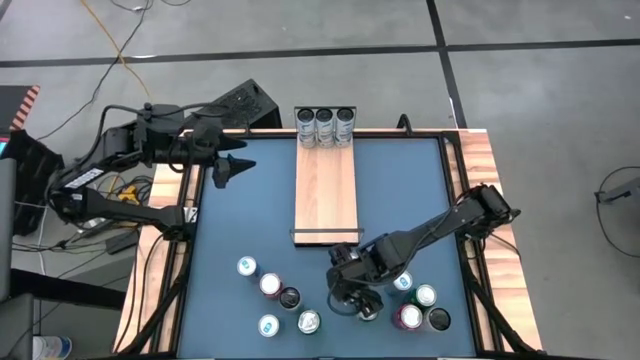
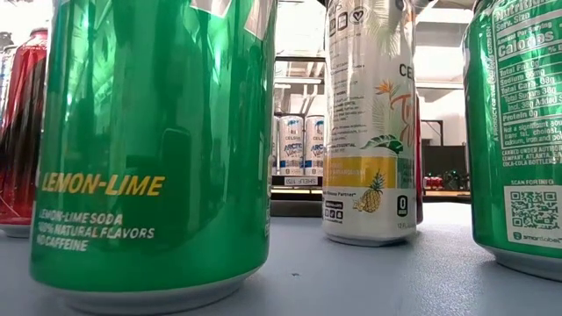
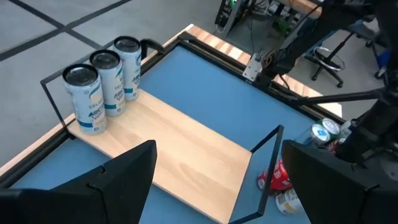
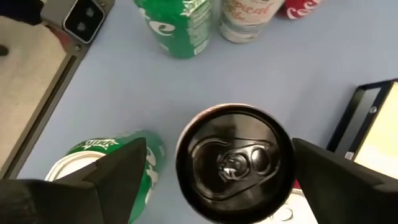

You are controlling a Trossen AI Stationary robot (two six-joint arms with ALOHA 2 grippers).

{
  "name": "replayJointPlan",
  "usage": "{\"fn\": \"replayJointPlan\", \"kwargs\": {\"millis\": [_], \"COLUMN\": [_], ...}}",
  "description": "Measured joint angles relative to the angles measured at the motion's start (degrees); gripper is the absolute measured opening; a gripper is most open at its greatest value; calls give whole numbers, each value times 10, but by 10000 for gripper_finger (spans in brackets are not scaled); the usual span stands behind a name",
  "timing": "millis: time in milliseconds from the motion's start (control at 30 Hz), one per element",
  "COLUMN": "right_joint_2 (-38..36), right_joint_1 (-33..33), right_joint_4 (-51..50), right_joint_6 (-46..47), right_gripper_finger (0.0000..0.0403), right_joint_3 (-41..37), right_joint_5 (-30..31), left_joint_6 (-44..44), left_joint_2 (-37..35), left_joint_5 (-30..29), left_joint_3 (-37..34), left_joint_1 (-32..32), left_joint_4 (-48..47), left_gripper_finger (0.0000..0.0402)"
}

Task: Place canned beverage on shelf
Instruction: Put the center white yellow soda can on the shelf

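— While the long pale wood shelf [image 1: 326, 190] carries three white-and-blue cans [image 1: 325, 127] at its far end, what's in hand?

— Grasping: right gripper [image 4: 217, 163], fingers wide, straddles a black-topped can [image 4: 234, 163] just beside the shelf's near rail; next, descend and close (left gripper [image 3: 214, 177] waits spread).

You are looking down on a blue table [image 1: 250, 225] edged with pale wooden strips [image 1: 492, 165]. Grey floor [image 1: 530, 85] is surrounding it. A yellow cable [image 1: 118, 45] is trailing past the far-left corner, and a wheeled chair [image 1: 617, 195] is standing off the right side.
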Motion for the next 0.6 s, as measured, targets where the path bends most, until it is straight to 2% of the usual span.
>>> {"fn": "replayJointPlan", "kwargs": {"millis": [300, 600], "right_joint_2": [0, 0], "right_joint_1": [-2, -2], "right_joint_4": [18, 14], "right_joint_6": [-9, 1], "right_gripper_finger": [336, 253], "right_joint_3": [0, 0], "right_joint_5": [7, 18], "left_joint_6": [5, 7], "left_joint_2": [9, 8], "left_joint_5": [1, 1], "left_joint_3": [0, 0], "left_joint_1": [0, 0], "left_joint_4": [-2, -6], "left_gripper_finger": [332, 332]}}
